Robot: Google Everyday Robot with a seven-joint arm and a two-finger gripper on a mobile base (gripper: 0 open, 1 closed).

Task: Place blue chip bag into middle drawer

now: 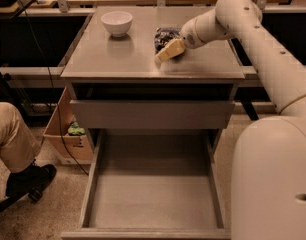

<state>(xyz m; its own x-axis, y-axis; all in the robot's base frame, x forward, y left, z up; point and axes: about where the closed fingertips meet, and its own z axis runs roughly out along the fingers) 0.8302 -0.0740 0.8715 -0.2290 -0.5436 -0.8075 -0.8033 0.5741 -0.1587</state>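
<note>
The blue chip bag [165, 35] lies on the cabinet top [123, 59], right of centre, dark and crinkled with white print. My gripper [168, 51] reaches in from the right on the white arm [253, 29] and sits at the bag's near edge, low over the top and covering part of the bag. The middle drawer [153, 199] is pulled far out at the bottom of the view, a wide grey tray with a bare floor.
A white bowl [116, 22] stands at the back left of the cabinet top. A shut drawer front [153, 114] sits above the open tray. A person's leg and black shoe [23, 176] are at the left, beside a cardboard box [68, 134]. The robot's white body [278, 184] fills the right foreground.
</note>
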